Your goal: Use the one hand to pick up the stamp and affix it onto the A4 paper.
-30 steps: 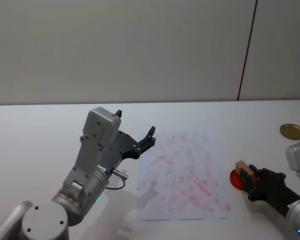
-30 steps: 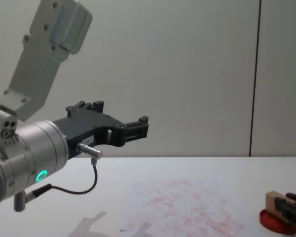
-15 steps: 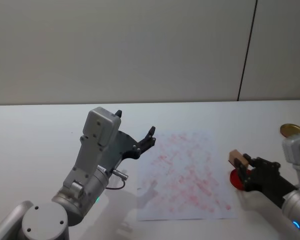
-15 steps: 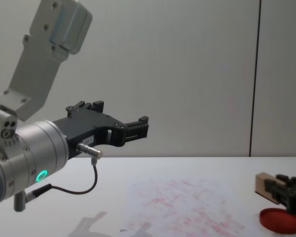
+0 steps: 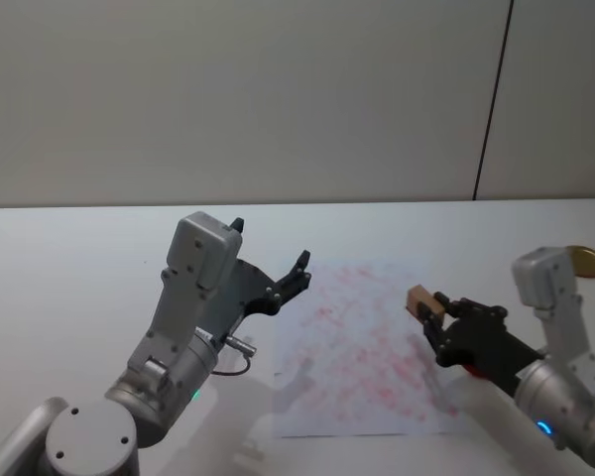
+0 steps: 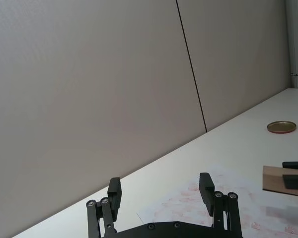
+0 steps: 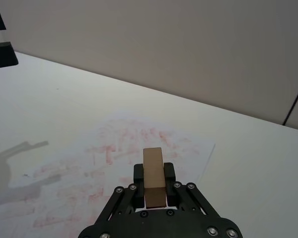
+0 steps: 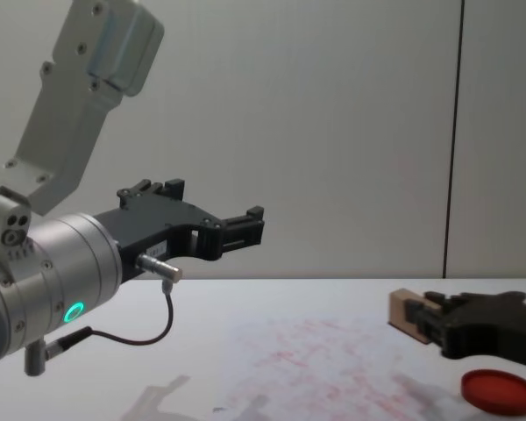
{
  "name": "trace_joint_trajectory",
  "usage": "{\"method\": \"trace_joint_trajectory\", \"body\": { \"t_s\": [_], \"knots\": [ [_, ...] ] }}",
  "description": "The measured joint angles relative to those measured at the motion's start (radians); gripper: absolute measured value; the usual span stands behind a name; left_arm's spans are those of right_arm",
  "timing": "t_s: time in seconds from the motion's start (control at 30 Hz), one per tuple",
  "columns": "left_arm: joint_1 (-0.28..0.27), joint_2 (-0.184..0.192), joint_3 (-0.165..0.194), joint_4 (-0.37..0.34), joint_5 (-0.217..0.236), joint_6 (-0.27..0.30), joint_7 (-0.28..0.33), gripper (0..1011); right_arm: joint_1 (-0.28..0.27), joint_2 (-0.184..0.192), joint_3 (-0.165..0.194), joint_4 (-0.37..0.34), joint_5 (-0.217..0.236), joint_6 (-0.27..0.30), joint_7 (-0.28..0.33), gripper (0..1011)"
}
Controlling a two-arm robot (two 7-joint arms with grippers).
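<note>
Hiding stamp (image 5: 418, 297) rear: right gripper (image 5: 433, 317).

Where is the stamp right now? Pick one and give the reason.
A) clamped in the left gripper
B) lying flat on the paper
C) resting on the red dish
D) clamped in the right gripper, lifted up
D: the stamp sits clamped in the right gripper, held up in the air, away from the red dish and at the right edge of the A4 paper.
</note>
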Motion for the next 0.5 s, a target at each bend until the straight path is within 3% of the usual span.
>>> {"method": "trace_joint_trajectory", "body": {
  "t_s": [0.5],
  "knots": [
    [0.0, 0.0, 0.0, 0.0, 0.0, 0.0, 0.0, 993, 0.093, -0.08, -0.047, 0.117, -0.044, 0.008, 0.024, 217]
  ]
}}
